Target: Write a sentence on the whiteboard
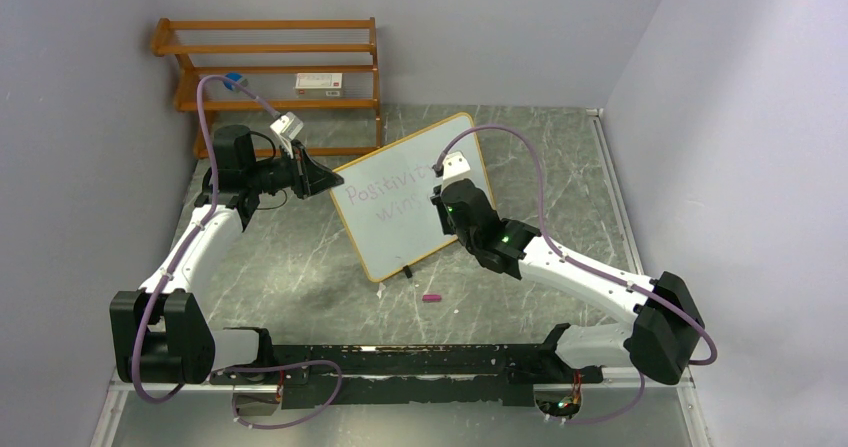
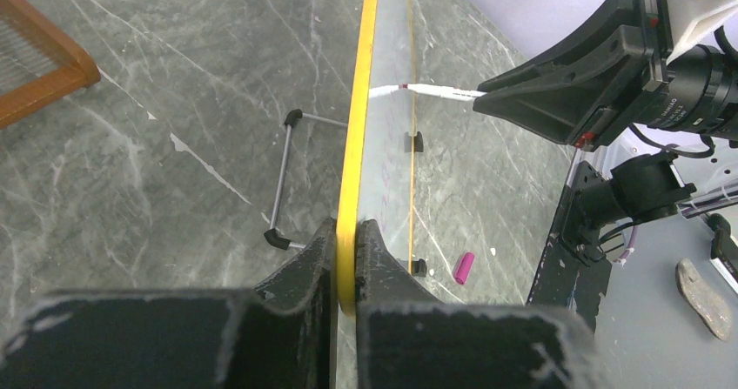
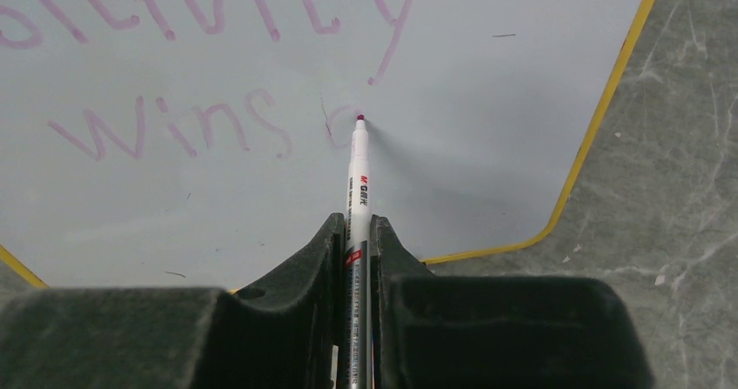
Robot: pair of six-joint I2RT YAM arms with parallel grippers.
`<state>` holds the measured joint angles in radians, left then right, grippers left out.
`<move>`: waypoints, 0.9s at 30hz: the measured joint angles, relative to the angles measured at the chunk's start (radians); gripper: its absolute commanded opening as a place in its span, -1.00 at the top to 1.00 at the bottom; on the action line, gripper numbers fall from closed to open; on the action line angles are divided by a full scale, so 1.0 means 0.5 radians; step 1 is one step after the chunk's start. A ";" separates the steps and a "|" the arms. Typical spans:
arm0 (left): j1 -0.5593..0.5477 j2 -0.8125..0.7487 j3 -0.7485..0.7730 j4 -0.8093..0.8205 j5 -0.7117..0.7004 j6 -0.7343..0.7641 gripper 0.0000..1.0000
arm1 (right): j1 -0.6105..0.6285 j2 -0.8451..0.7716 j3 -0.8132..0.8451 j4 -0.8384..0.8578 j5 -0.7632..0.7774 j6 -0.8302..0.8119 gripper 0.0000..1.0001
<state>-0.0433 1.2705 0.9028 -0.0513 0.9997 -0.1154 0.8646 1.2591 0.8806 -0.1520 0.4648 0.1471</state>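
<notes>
While the left gripper pinches the whiteboard rim, the right gripper clamps a marker. Its tip touches the board after the sentence (purple).

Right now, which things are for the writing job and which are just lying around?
For the job: the whiteboard, the sentence, the marker, the right gripper holding it, the left gripper clamping the board's edge.
Just lying about: the pink cap, the wooden shelf, the small box on it.

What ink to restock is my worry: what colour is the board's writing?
Pale purple; the writing shows best in the right wrist view.
</notes>
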 measured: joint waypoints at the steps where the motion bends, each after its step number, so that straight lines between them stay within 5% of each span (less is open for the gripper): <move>1: 0.000 0.000 0.000 0.000 0.000 0.000 0.90 | -0.001 0.000 0.000 0.005 0.000 -0.002 1.00; 27: 0.000 0.000 0.000 0.000 0.000 0.000 0.90 | -0.003 -0.002 -0.017 -0.114 -0.009 0.023 1.00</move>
<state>-0.0433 1.2705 0.9028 -0.0513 0.9997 -0.1154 0.8631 1.2579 0.8722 -0.2089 0.4603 0.1585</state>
